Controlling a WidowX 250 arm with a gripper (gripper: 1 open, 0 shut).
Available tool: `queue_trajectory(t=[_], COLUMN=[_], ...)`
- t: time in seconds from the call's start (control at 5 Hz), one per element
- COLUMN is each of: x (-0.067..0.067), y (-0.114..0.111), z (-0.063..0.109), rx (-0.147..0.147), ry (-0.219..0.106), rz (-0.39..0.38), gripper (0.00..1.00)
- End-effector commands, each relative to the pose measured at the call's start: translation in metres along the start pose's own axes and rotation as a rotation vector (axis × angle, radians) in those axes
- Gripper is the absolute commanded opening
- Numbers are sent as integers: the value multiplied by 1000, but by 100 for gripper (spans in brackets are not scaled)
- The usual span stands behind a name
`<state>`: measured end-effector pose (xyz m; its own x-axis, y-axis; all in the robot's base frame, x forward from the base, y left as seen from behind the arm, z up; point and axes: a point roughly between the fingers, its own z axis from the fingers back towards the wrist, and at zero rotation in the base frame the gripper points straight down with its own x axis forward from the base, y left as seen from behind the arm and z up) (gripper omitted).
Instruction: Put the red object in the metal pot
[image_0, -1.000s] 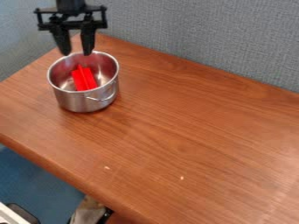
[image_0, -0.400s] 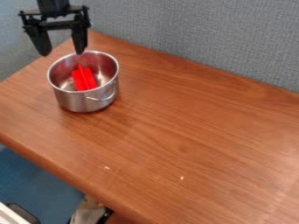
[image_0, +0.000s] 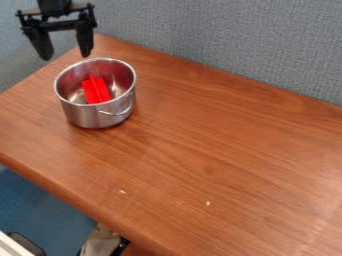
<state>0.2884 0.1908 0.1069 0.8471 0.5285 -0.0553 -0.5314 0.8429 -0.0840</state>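
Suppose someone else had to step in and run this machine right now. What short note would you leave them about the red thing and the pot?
Gripper: jaws open, holding nothing, pointing down, up and to the left of the pot, near the table's back corner.
Red object: lying inside the metal pot, clear of the gripper.
Metal pot: upright on the wooden table, near its left end, small handle facing the front.
Done: the red object is in the pot and released.
Left: nothing on the job itself, as far as this view shows; the arm only needs to be parked out of the way.
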Motion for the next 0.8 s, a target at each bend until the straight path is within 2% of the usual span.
queue_trajectory(t=[0.0,0.2,0.6], x=[6,13,-4], y=[13,24,8], z=[0,-14,0], rx=[24,40,-1], ry=[-55,-64,-35], rz=[32,60,199], gripper=[100,100,100])
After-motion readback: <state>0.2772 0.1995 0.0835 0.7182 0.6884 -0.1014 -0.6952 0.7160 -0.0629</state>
